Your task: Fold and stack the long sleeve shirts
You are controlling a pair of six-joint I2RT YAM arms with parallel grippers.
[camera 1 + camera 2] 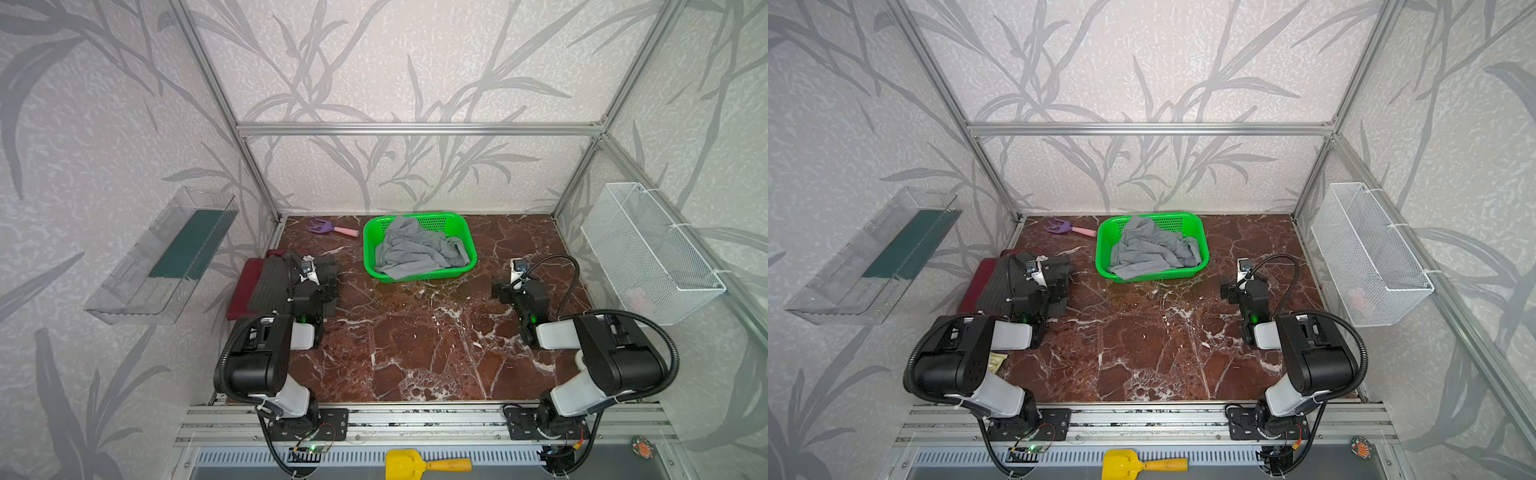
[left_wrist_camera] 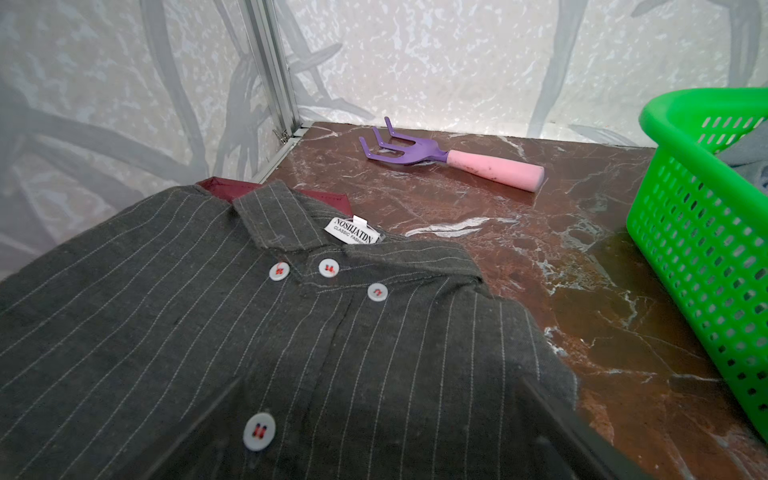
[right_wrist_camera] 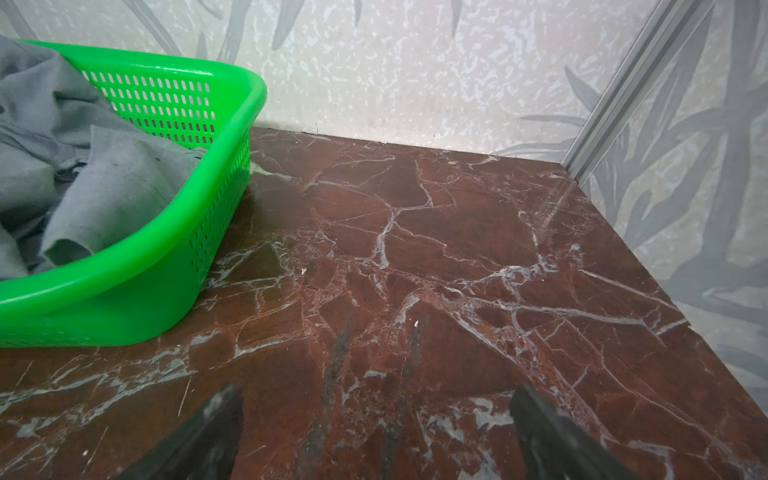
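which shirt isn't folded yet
The light grey shirt, crumpled in the green basket; the pinstriped shirt lies folded atop the maroon shirt.

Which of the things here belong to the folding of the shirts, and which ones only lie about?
Belong to the job: dark pinstriped shirt, maroon shirt under it, light grey shirt in the green basket.
Only lying about: purple rake, yellow scoop, clear tray, white wire basket.
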